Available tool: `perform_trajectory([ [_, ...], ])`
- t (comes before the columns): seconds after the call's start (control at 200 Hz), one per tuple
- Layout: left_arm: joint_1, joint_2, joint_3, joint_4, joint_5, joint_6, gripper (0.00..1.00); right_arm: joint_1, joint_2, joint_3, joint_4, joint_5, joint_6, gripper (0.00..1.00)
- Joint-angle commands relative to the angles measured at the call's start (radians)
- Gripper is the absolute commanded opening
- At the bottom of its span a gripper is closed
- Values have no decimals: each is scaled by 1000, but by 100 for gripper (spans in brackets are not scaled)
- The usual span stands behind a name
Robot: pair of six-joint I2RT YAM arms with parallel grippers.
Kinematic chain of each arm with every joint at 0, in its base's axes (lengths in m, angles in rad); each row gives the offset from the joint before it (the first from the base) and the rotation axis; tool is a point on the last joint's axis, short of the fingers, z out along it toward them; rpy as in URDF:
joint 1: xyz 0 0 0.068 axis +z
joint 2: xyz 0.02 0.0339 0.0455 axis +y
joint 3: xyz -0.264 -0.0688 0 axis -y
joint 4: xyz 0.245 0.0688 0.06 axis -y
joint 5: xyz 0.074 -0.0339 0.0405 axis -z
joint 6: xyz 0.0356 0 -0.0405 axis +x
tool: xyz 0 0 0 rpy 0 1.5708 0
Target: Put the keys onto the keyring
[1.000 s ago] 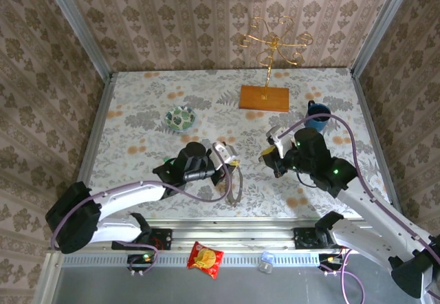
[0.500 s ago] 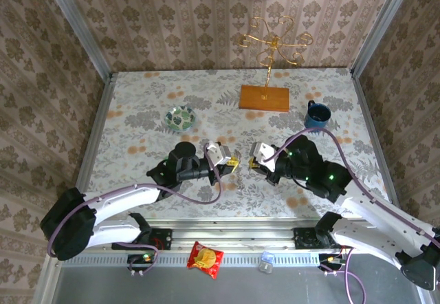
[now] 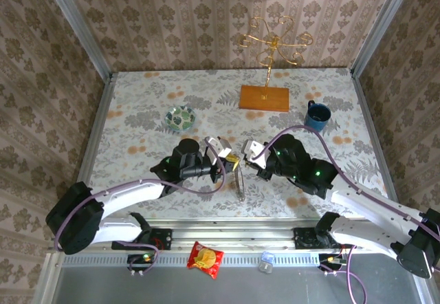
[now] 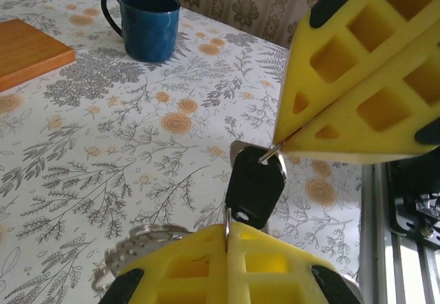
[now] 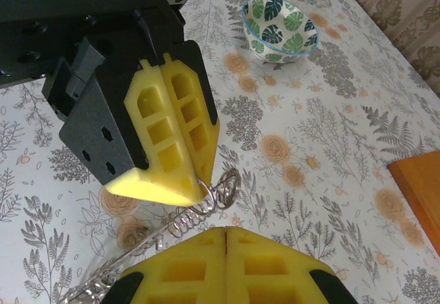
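Note:
My two grippers face each other with a small gap between their tips above the near middle of the table. The left gripper [image 3: 229, 159] [image 4: 227, 227] is shut on a thin metal ring of the keyring [image 5: 223, 186]. A wire coil [image 5: 187, 219] and a strap [image 3: 240, 183] trail down from that ring. A black-headed key [image 4: 256, 183] hangs between the two grippers. The right gripper [image 3: 248, 161] [image 4: 278, 144] is shut on the small silver loop at the key's top. In the right wrist view its fingers [image 5: 206, 266] are pressed together and hide what they pinch. More silver rings [image 4: 141, 241] sit by my left fingers.
A leaf-patterned bowl [image 3: 180, 117] [image 5: 280, 29] stands at the back left. A blue mug [image 3: 317, 115] [image 4: 150, 23] stands at the back right. An orange wooden base [image 3: 264, 98] with a gold stand is at the back. A snack packet [image 3: 205, 258] lies by the front rail.
The right gripper has moved left until its tips are close to the left gripper. The left gripper shifted slightly, and the strap now hangs below the two.

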Motion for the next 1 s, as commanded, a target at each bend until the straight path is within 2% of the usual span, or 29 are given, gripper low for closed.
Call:
perform_trajectory([
  [0.0, 7, 5, 44, 18, 5, -44, 0, 8, 21, -17, 33, 20, 10, 0],
  [0.995, 6, 14, 34, 53, 22, -50, 0, 14, 75, -7, 75, 14, 54, 0],
])
